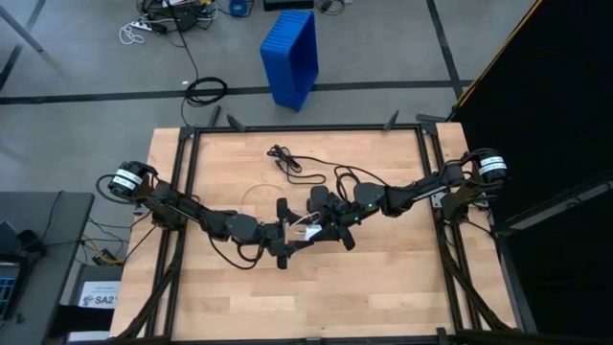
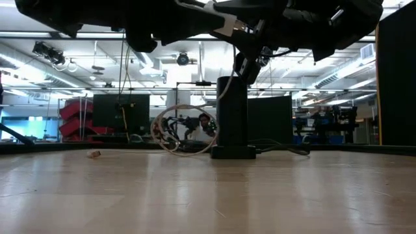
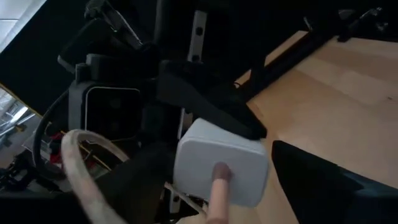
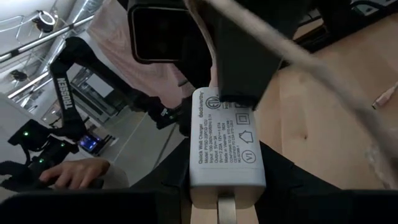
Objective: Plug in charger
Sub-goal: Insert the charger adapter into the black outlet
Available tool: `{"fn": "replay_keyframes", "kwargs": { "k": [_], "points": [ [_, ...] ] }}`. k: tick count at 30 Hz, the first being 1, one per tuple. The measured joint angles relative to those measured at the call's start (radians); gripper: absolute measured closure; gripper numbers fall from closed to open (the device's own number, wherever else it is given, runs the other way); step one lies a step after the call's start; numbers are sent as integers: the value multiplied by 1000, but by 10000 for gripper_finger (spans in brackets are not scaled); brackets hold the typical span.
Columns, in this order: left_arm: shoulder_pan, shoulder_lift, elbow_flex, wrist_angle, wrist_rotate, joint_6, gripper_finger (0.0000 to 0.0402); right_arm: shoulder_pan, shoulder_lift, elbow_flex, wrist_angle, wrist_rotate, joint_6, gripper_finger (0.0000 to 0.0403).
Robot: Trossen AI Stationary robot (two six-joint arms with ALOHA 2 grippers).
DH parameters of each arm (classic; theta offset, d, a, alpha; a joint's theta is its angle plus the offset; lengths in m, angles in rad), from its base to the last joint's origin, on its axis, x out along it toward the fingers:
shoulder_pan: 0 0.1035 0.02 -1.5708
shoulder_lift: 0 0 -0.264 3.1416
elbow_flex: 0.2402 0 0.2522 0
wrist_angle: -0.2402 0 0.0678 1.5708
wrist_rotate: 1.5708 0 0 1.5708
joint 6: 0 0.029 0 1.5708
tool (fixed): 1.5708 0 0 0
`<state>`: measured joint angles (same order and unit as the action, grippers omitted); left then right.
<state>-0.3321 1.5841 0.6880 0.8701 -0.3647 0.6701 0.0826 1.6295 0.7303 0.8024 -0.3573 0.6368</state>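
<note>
- White charger brick (image 4: 227, 146) sits right at my right gripper (image 1: 326, 222); in the right wrist view the printed label faces the camera and the dark fingers (image 4: 292, 177) clamp its sides.
- Left wrist view: same charger (image 3: 222, 163) seen end-on, a pale cable (image 3: 84, 171) looping beside it. Left gripper (image 1: 284, 237) fingers (image 3: 211, 106) stand apart; neither grips the brick.
- High view: both grippers meet over the middle of the wooden table (image 1: 383, 278), charger (image 1: 308, 231) between them, held above the surface.
- Low view: black power strip (image 2: 232, 117) stands upright on the table just under the grippers, white cable (image 2: 185, 130) coiled beside it.
- Black cord (image 1: 287, 163) lies farther back on the table.
- Beyond the table: blue bin (image 1: 291, 56) on the floor; a person's hand (image 4: 78, 172) shows in the room.
</note>
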Motion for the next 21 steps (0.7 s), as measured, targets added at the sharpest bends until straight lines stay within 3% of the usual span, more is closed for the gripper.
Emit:
{"fn": "replay_keyframes", "kwargs": {
  "k": [7,21],
  "points": [
    [4,0,0,0,46,3,238,2,0,-1,-6,-14,17,315],
    [4,0,-2,18,50,-5,229,2,0,-1,3,-7,19,315]
  ]
}}
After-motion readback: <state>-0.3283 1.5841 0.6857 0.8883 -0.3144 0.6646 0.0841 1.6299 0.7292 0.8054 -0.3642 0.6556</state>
